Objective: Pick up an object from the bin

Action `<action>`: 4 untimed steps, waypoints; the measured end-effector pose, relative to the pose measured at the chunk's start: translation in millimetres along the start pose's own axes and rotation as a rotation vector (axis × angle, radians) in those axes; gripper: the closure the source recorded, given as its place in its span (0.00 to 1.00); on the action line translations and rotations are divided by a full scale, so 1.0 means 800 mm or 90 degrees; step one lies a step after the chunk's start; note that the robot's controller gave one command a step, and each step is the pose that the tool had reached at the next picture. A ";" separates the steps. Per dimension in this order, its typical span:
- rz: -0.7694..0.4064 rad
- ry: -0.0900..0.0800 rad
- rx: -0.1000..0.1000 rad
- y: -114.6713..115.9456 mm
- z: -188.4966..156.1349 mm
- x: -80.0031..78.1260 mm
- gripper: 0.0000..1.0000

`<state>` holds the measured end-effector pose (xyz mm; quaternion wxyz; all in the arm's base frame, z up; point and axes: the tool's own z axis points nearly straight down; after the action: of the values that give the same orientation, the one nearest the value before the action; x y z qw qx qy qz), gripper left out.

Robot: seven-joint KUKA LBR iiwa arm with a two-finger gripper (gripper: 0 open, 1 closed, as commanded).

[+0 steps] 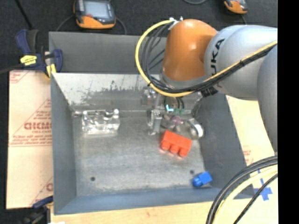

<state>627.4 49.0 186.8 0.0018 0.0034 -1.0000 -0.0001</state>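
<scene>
Claw (174, 127) spread, red brick (174, 143) just below it
Orange wrist cover (187, 50) hides the claw's top; a clear, hard-to-read piece (99, 121) lies well left, a blue block (202, 179) below right.

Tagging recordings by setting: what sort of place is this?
Probably a robotics lab's bin-picking station: a KUKA arm reaches its gripper into a grey metal bin holding a red block, a blue piece and a clear plastic item; cabled orange handheld devices lie beyond.
</scene>
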 end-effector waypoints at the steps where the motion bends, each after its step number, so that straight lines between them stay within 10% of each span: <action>1: 0.037 -0.001 -0.002 0.079 0.073 -0.020 0.00; 2: 0.047 0.000 -0.001 0.115 0.150 -0.027 0.00; 3: 0.049 -0.004 -0.002 0.113 0.144 -0.029 1.00; 4: 0.227 -0.006 -0.004 0.169 0.052 0.015 1.00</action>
<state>614.6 184.1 145.1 -0.0027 -0.1742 -0.9847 -0.0026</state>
